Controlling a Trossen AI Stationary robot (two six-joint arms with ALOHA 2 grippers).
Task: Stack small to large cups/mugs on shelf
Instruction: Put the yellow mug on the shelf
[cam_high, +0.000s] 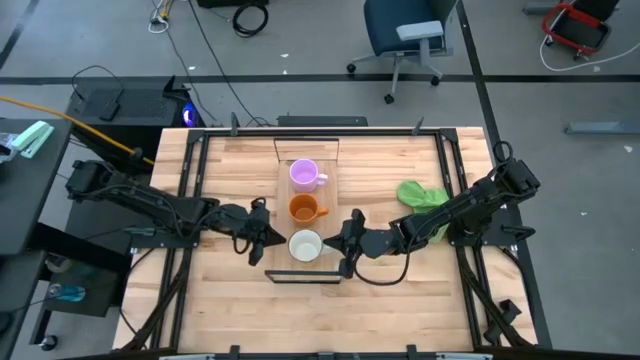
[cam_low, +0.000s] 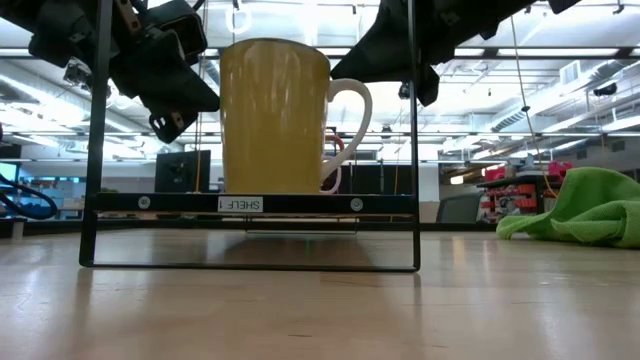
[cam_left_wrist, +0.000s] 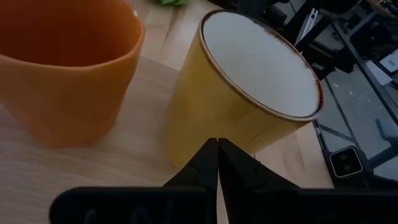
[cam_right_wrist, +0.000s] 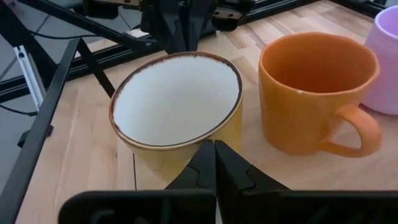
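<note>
I saw all three mugs in a row on the shelf: purple mug, orange mug, yellow mug at the near end. To finish well, I judged both arms should back straight away without nudging it. The left gripper and right gripper flanked the yellow mug, well above the desk and tilted downward, fingers closed, holding nothing.
</note>
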